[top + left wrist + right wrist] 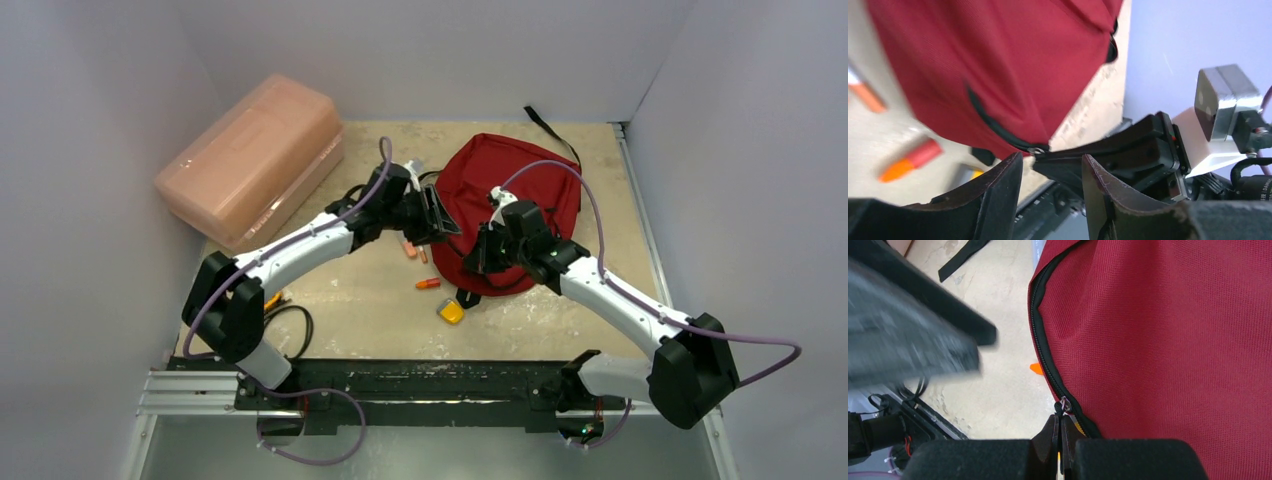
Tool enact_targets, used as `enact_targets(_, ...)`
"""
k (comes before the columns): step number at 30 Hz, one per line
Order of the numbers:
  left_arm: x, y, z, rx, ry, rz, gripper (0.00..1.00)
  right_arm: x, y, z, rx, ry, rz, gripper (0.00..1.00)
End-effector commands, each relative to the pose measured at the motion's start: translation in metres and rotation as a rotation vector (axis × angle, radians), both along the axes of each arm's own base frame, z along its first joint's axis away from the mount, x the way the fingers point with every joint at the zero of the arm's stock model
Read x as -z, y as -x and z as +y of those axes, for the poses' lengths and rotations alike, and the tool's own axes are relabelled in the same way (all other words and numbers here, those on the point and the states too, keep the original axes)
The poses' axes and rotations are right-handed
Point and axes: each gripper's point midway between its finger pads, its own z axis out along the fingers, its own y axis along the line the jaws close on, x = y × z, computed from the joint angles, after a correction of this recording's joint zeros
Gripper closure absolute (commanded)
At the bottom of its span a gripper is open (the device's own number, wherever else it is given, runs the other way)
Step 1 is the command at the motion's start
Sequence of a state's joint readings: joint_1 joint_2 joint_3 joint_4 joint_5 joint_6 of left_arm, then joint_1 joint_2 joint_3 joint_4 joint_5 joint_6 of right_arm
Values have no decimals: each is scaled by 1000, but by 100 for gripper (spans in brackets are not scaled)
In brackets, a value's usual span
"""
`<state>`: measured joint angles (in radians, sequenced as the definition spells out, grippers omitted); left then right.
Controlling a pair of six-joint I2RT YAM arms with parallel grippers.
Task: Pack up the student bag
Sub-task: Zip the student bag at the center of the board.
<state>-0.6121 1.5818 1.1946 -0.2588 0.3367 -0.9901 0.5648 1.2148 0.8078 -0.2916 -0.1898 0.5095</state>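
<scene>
The dark red student bag [520,185] lies flat at the back middle of the table. My right gripper [480,258] sits at the bag's near left edge. In the right wrist view it [1060,422] is shut on the small black zipper pull [1062,406] of the bag's [1173,340] black zipper. My left gripper [438,212] is at the bag's left side. In the left wrist view it [1052,167] is open and empty, just in front of the bag's [998,65] edge and the right gripper's dark fingers [1108,155].
A pink translucent box [255,155] stands at the back left. Orange markers [427,283] and a yellow item [452,311] lie on the table left of the bag's near edge. A black strap [545,125] trails behind the bag. White walls enclose the table.
</scene>
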Motion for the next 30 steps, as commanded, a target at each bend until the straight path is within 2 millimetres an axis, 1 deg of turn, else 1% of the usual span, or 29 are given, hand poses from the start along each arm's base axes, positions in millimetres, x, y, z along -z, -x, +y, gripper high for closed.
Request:
enact_targets(1, 18, 9, -29, -48, 62, 127, 54, -28, -8, 5, -27, -34, -89, 100)
enact_targets(4, 25, 1, -37, -57, 64, 138, 55, -31, -5, 2, -27, -38, -102, 100)
enact_targets(7, 33, -3, -39, -55, 40, 139, 55, -31, -4, -1, -25, -31, -112, 100)
enact_targets(9, 38, 0, -38, -62, 28, 156, 54, -32, -5, 0, -30, -29, -116, 100)
enact_targets(11, 42, 4, -31, -83, -12, 156, 52, -34, -7, 1, -33, -30, -125, 100)
enact_targets(12, 41, 6, -27, -95, -24, 152, 51, -35, -7, 1, -34, -29, -127, 100)
enact_targets(14, 43, 11, -21, -122, -28, 171, 50, -36, -9, 2, -37, -28, -133, 100)
enact_targets(16, 46, 15, -21, -143, -4, 215, 50, -37, -9, 3, -39, -32, -136, 100)
enact_targets(21, 43, 20, -18, -197, 34, 253, 50, -33, -10, 3, -45, -25, -128, 100)
enact_targets(23, 39, 19, -15, -223, 46, 238, 47, -33, -8, 3, -48, -25, -127, 100)
enact_targets(24, 38, 17, -15, -230, 50, 228, 45, -33, -8, 3, -48, -27, -127, 100)
enact_targets(26, 34, 12, -23, -212, 73, 234, 45, -35, -8, 3, -48, -31, -131, 100)
enact_targets(27, 34, 10, -28, -203, 84, 237, 46, -35, -7, 3, -48, -33, -129, 100)
enact_targets(29, 33, 4, -38, -190, 112, 233, 53, -35, -7, 3, -48, -33, -124, 100)
enact_targets(30, 35, 0, -39, -197, 112, 233, 59, -34, -7, 3, -45, -30, -121, 100)
